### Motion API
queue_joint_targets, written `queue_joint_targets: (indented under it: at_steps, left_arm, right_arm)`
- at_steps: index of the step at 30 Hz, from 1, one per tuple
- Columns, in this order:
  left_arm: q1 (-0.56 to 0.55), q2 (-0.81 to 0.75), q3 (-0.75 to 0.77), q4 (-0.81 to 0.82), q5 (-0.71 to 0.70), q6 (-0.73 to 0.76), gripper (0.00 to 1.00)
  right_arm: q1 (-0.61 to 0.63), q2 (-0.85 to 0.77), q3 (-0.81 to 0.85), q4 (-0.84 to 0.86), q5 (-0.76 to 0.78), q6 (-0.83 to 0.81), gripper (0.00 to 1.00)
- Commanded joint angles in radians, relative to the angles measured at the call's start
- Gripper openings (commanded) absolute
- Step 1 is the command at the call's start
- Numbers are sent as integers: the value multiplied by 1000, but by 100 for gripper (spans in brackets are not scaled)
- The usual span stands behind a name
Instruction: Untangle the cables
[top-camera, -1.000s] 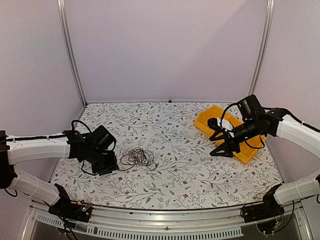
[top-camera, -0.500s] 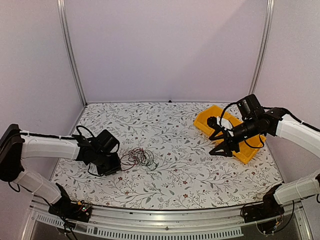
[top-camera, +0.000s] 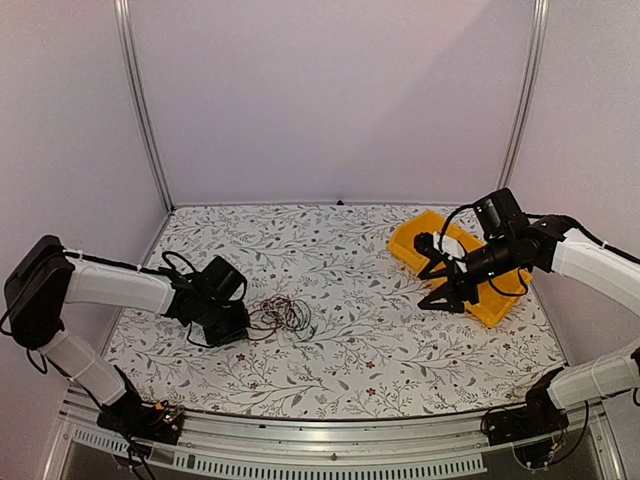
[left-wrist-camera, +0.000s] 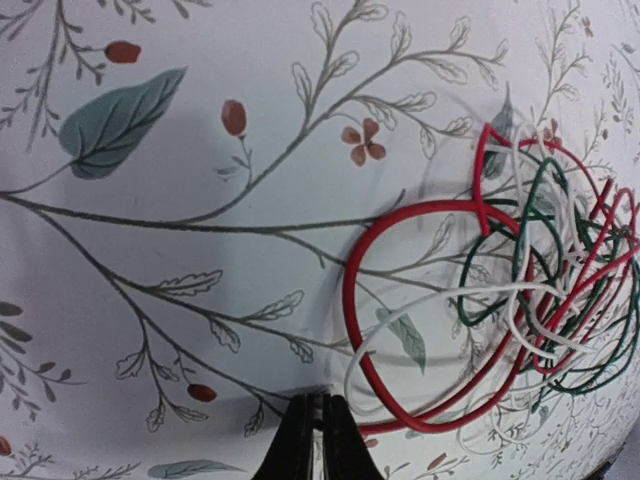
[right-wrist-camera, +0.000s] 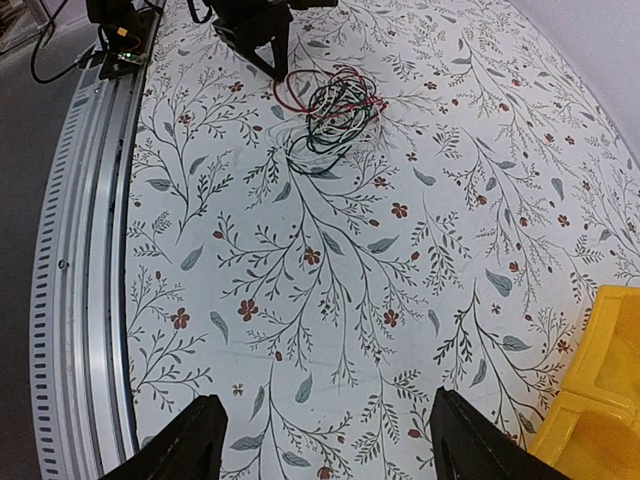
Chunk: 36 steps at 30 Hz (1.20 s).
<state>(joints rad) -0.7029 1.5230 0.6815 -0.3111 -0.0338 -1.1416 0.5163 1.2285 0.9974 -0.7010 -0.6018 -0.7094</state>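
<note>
The cables (top-camera: 282, 314) lie in a small clump of red, green and white loops on the floral table, left of centre. In the left wrist view the cables (left-wrist-camera: 520, 290) fill the right side, with a big red loop nearest. My left gripper (top-camera: 243, 328) is low at the clump's left edge. Its jaws (left-wrist-camera: 316, 435) are shut, tips just left of the red loop, with a white wire curving close by. My right gripper (top-camera: 445, 296) hangs open and empty over the table far to the right. From there it sees the cables (right-wrist-camera: 330, 110) in the distance.
A yellow bin (top-camera: 415, 245) stands at the back right, just behind my right gripper; its corner shows in the right wrist view (right-wrist-camera: 600, 400). The table's metal front rail (right-wrist-camera: 80, 260) runs along the near edge. Thick black arm cables loop from both wrists.
My left arm has stretched to the right, bringing its shut gripper up to the left edge of the clump. The right arm has hardly moved.
</note>
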Motion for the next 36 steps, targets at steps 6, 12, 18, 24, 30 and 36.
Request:
queue_joint_targets:
  at_steps: [6, 12, 18, 24, 30, 36]
  left_arm:
    - [-36, -168, 246, -235, -106, 232, 0]
    - [-38, -286, 365, -183, 9, 373, 0]
    - [-42, -288, 510, -144, 118, 431, 0]
    - [-62, -263, 620, -113, 164, 417, 0]
    - [-73, -256, 679, -76, 208, 377, 0]
    - [-81, -250, 732, -75, 232, 355, 0]
  right_arm:
    - [7, 39, 148, 1, -83, 3, 71]
    - [52, 123, 301, 55, -158, 5, 63]
    - [135, 192, 380, 266, -200, 127, 67]
    - [272, 322, 481, 370, -163, 227, 71]
    - [313, 442, 506, 510, -117, 367, 73]
    - [314, 530, 522, 583, -17, 458, 69]
